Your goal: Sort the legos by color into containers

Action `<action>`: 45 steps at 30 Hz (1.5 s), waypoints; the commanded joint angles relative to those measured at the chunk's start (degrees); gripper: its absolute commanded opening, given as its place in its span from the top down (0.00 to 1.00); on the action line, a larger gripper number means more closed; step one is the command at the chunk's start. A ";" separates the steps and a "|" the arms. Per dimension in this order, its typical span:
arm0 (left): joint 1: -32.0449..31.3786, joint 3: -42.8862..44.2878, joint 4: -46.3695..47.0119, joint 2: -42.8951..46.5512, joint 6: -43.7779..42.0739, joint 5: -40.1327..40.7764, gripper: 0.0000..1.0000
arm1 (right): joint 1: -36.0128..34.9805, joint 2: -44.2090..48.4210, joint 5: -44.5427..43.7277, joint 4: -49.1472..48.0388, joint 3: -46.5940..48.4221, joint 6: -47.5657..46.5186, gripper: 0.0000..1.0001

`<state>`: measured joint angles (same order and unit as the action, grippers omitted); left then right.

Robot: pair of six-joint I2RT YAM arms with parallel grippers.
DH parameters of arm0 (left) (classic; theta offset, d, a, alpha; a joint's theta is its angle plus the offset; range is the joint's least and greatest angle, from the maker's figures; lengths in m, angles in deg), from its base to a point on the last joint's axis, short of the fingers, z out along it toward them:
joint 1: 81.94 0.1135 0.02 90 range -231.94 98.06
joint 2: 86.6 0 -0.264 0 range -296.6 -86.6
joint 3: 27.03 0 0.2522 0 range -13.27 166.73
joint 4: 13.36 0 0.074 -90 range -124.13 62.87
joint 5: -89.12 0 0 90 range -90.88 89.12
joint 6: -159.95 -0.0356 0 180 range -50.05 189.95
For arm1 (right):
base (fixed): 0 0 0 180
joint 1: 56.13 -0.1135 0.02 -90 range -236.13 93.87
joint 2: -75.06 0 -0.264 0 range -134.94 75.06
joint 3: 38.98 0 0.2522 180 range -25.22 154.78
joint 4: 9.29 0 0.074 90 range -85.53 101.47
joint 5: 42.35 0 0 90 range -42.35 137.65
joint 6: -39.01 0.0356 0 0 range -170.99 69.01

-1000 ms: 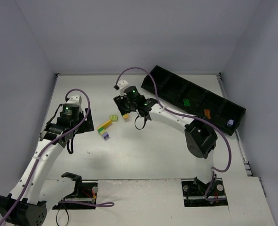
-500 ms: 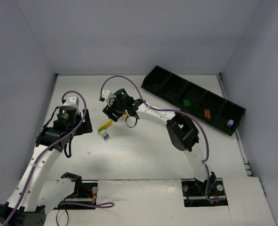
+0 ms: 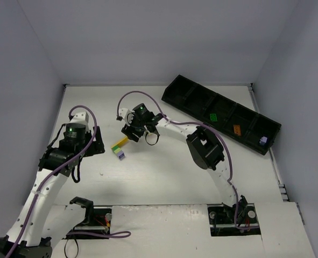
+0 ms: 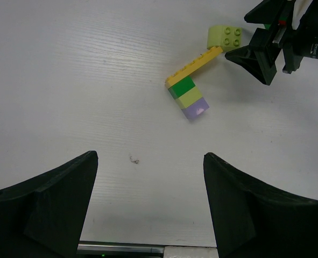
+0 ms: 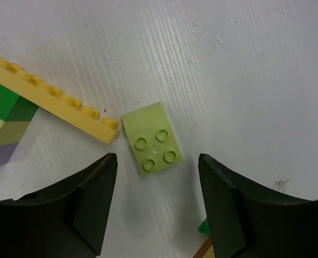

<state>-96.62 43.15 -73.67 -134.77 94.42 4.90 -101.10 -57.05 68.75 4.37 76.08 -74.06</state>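
Right wrist view: I note the right gripper (image 5: 157,185) spread wide over the lime brick (image 5: 152,144) on the table (image 5: 239,64), just beside the yellow plate (image 5: 51,99). The left gripper (image 4: 149,161) gapes too, holding nothing.

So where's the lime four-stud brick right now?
The lime brick lies on the white table between the right gripper's open jaws in the right wrist view, beside the end of the long yellow plate.
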 commanded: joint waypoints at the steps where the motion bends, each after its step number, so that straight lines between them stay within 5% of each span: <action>1: -0.27 1.32 0.84 -0.18 0.58 0.20 0.27 | 0.41 0.02 1.13 -0.87 2.15 -1.54 0.42; 14: -0.27 0.88 0.84 1.14 0.93 0.20 0.27 | 0.32 -2.45 2.45 -0.17 3.38 -1.89 0.50; 19: -0.35 0.97 0.84 1.49 1.28 0.02 0.27 | 0.76 -1.39 2.10 -0.25 4.34 -1.54 0.92; 22: -0.35 0.88 0.93 1.76 1.37 -0.07 0.27 | 1.38 2.20 -0.09 -2.00 4.96 0.48 1.00; 32: -0.35 0.35 2.07 1.23 1.63 -0.16 0.27 | 8.66 18.29 -17.39 -15.97 -4.68 16.11 1.00; 36: -0.35 -0.08 2.77 0.35 2.42 -0.33 0.27 | 13.32 22.33 -33.97 -15.20 -9.18 21.13 1.00; 45: -0.35 -1.23 5.23 -2.46 4.88 -0.77 0.27 | 24.84 23.84 -44.13 -10.36 -17.62 36.95 1.00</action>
<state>-96.62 41.71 -71.88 -136.38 97.66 4.42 -77.36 -34.30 30.83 -5.99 59.21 -44.14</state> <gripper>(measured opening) 0.728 0.341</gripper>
